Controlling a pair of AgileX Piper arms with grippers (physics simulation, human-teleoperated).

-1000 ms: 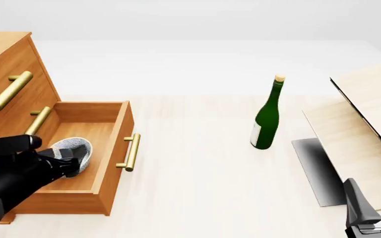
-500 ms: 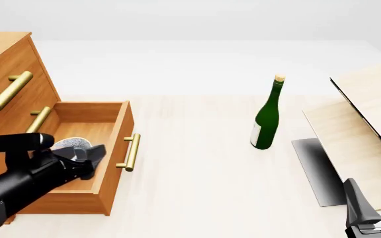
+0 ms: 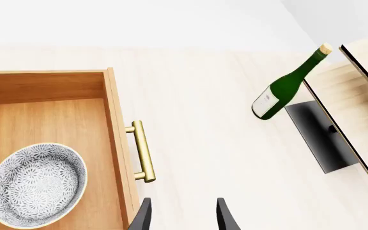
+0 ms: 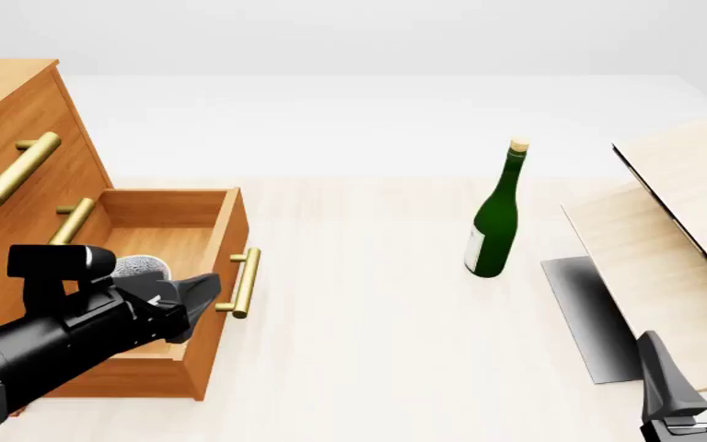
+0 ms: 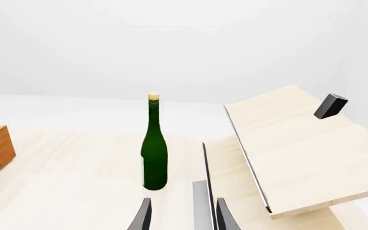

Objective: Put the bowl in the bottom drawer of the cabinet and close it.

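Note:
The speckled bowl rests on the wooden floor of the open bottom drawer of the cabinet. In the front view only the bowl's rim shows behind my left arm. My left gripper hovers open and empty over the drawer's front panel, near its brass handle. Its fingertips straddle the panel's edge, one side over the table. My right gripper sits open and empty at the near right edge, far from the cabinet.
A green wine bottle stands upright mid-table, also in the right wrist view. A tilted pale wood panel with a black edge fills the right side, over a dark base. Two upper drawers are shut.
My left gripper has drawn back from the bowl, rising and moving right until it is over the drawer's front. The bowl stays in the drawer. The right arm is still.

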